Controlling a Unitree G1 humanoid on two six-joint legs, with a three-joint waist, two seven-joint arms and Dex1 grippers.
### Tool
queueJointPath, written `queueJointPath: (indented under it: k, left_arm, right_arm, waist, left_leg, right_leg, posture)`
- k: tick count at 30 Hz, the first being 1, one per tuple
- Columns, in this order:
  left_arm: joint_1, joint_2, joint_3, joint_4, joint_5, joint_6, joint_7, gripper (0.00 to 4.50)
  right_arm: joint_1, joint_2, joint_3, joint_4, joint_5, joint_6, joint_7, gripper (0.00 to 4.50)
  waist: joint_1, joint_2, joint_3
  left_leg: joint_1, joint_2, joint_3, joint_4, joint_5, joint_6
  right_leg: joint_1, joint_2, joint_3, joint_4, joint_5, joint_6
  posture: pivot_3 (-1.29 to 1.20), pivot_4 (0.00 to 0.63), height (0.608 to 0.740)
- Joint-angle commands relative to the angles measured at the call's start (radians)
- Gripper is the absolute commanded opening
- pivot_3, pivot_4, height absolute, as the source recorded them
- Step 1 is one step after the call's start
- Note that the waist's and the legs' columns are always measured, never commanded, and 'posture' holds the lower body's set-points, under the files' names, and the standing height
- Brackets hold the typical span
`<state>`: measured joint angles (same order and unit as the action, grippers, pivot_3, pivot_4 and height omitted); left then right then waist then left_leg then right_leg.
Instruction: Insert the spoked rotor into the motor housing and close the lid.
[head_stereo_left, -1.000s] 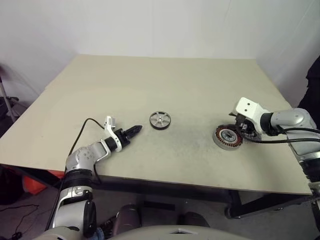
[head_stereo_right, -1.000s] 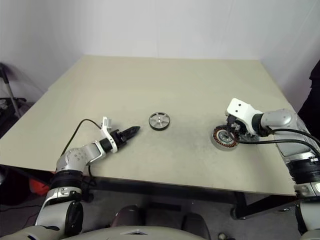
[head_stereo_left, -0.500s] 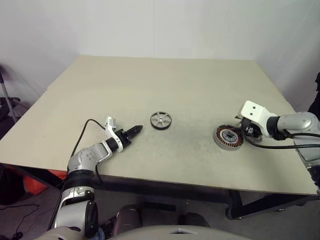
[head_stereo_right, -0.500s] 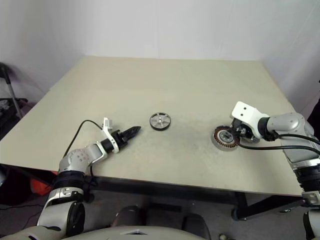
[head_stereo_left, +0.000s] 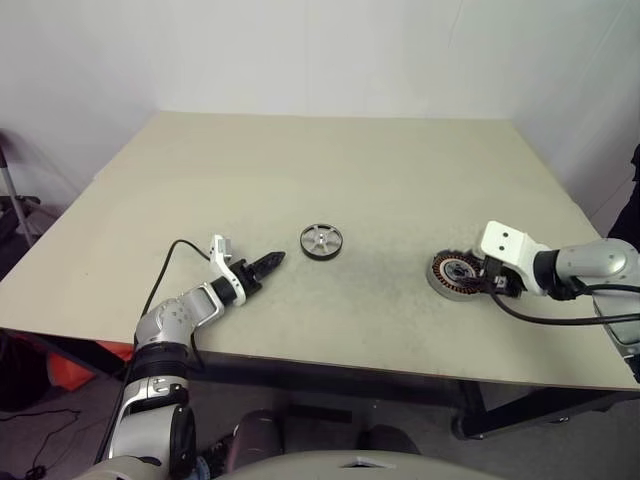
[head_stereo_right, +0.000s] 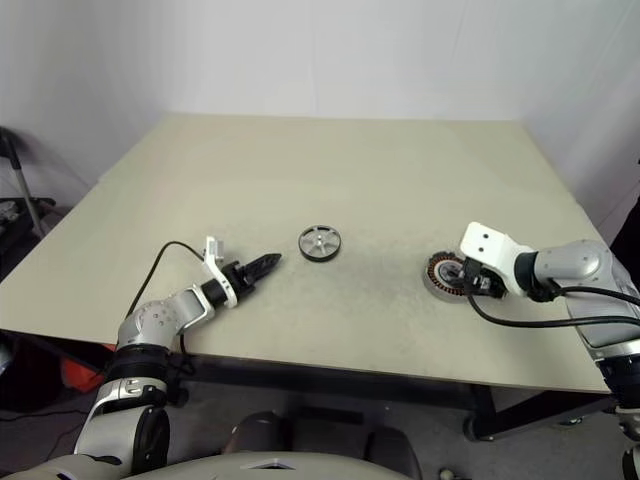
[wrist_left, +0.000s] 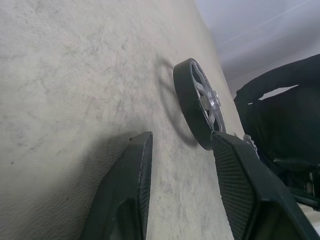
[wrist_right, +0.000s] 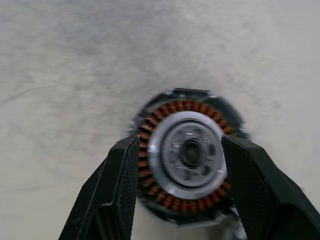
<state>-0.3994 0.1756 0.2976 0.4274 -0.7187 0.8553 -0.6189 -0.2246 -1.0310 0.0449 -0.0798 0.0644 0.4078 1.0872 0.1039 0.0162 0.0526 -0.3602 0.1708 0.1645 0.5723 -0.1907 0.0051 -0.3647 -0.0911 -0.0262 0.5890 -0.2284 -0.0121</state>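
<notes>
The right gripper (wrist_right: 180, 190) hangs over the motor housing (head_stereo_left: 457, 276) with its two black fingers (wrist_right: 117, 190) spread apart, one on each side of the round body; nothing is clamped between them, and whether the pads touch the housing's rim cannot be told. The housing lies flat on the tabletop (head_stereo_left: 330, 180) toward the right edge, its ring of copper windings and its silver hub facing up. The left gripper (head_stereo_left: 266, 264) rests low over the tabletop nearer the front edge, left of the middle, pointing toward the spoked rotor (head_stereo_left: 321, 240); its fingers (wrist_left: 127, 195) stand partly apart and hold nothing, with bare surface between them. The rotor, a dark rim with silver spokes, lies flat near the middle of the tabletop, just beyond the left fingertips and not touching them, well apart from the housing. A black cable (head_stereo_left: 165, 270) runs back along the left arm.
</notes>
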Motion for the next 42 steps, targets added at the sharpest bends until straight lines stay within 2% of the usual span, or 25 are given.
queueJointPath:
  k: [1, 12, 21, 28, 34, 42]
  left_arm:
    - [0.022, -0.007, -0.031, 0.04, 0.037, 0.011, 0.017, 2.02]
    - [0.017, 0.006, -0.026, 0.045, 0.038, 0.014, 0.016, 2.02]
    - [0.067, -0.001, -0.047, -0.021, 0.034, 0.04, 0.026, 2.02]
    - [0.072, -0.002, -0.036, -0.042, 0.025, 0.042, 0.046, 2.02]
    - [0.061, 0.003, -0.031, -0.032, 0.024, 0.042, 0.049, 2.02]
    - [0.048, 0.004, -0.042, -0.014, 0.031, 0.044, 0.043, 2.02]
  right_arm:
    - [-0.044, 0.014, -0.013, 0.034, -0.007, -0.006, -0.028, 2.64]
    - [-0.185, 0.101, 0.062, 0.285, -0.092, -0.087, -0.089, 2.64]
    - [-0.231, 0.115, 0.068, 0.387, -0.123, -0.129, -0.125, 2.64]
    - [-0.187, 0.117, 0.066, 0.366, -0.115, -0.111, -0.126, 2.64]
    - [-0.161, 0.125, 0.022, 0.268, -0.079, -0.066, -0.138, 2.64]
    - [-0.129, 0.079, -0.009, 0.201, -0.077, -0.048, -0.135, 2.64]
  waist:
    - [-0.001, 0.0, 0.0]
    - [-0.005, 0.002, -0.002]
    - [-0.008, 0.003, -0.002]
    - [-0.01, 0.001, -0.003]
    - [-0.008, -0.001, -0.004]
    - [-0.006, 0.0, -0.003]
  left_leg:
    - [0.0, 0.0, 0.0, 0.0, 0.0, 0.0]
    - [0.0, 0.0, 0.001, 0.001, 0.0, 0.0]
    - [0.0, 0.0, 0.002, 0.001, -0.001, 0.002]
    - [0.0, 0.001, 0.004, 0.001, -0.003, 0.004]
    - [0.0, 0.001, 0.004, 0.001, -0.003, 0.004]
    - [0.0, 0.0, 0.005, 0.001, -0.003, 0.004]
  right_leg:
    - [0.0, 0.0, 0.0, 0.0, 0.0, 0.0]
    - [0.0, 0.0, 0.0, 0.0, 0.002, -0.004]
    - [0.0, 0.0, 0.0, 0.0, 0.003, -0.004]
    - [-0.001, -0.001, 0.0, -0.001, 0.002, -0.004]
    - [0.0, -0.001, 0.0, -0.001, 0.002, -0.004]
    - [-0.001, -0.001, 0.001, -0.001, 0.002, -0.004]
  posture:
    - [0.0, 0.0, 0.74]
    - [0.0, 0.0, 0.74]
    - [0.0, 0.0, 0.74]
    - [0.0, 0.0, 0.74]
    - [0.0, 0.0, 0.74]
    - [0.0, 0.0, 0.74]
